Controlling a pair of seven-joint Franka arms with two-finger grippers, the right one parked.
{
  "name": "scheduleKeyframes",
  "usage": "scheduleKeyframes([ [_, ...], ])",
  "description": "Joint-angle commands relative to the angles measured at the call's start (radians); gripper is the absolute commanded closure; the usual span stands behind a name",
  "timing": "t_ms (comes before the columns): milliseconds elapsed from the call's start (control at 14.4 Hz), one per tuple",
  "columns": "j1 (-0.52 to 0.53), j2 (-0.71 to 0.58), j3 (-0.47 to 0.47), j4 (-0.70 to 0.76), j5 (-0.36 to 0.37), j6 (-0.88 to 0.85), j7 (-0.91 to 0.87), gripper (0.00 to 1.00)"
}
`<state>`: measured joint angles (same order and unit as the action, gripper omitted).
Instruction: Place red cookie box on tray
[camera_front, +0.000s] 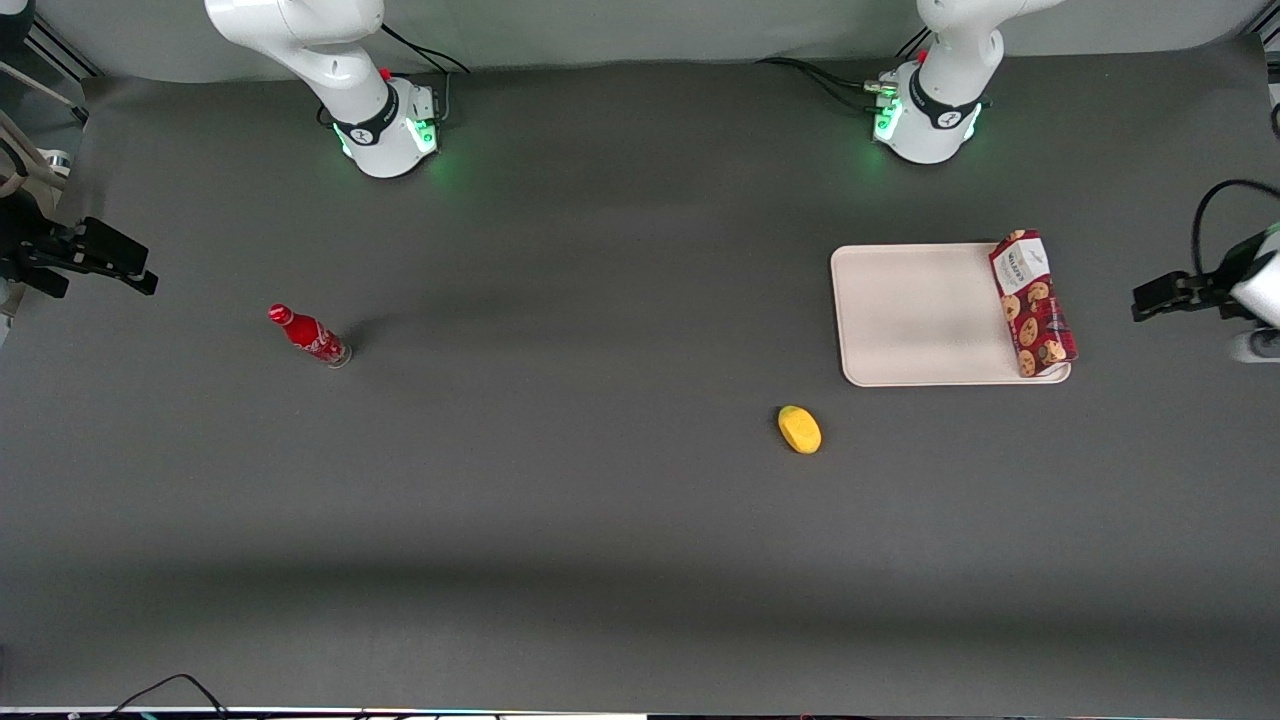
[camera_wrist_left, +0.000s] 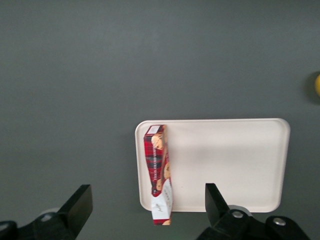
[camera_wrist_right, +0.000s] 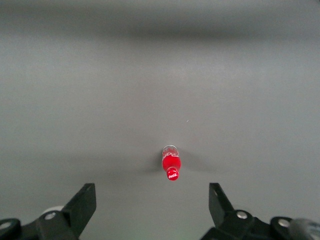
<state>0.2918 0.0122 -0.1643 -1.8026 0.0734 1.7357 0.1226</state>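
Observation:
The red cookie box (camera_front: 1033, 303) lies on the cream-white tray (camera_front: 915, 315), along the tray's edge toward the working arm's end of the table. Its white-label end sticks out a little over the rim farther from the front camera. My left gripper (camera_front: 1152, 297) is raised above the table, beside the tray toward the working arm's end, apart from the box. In the left wrist view the gripper (camera_wrist_left: 147, 189) is open wide and empty, high above the box (camera_wrist_left: 159, 170) and the tray (camera_wrist_left: 230, 160).
A yellow fruit-like object (camera_front: 799, 429) lies on the dark table nearer the front camera than the tray. A red soda bottle (camera_front: 308, 336) stands toward the parked arm's end of the table.

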Motion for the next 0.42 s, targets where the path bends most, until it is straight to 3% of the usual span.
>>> scheduleKeyframes([
  [0, -0.002, 0.028, -0.027, 0.138, -0.067, -0.103, -0.03, 0.0],
  [347, -0.006, 0.028, -0.09, 0.232, -0.069, -0.171, -0.087, 0.0],
])
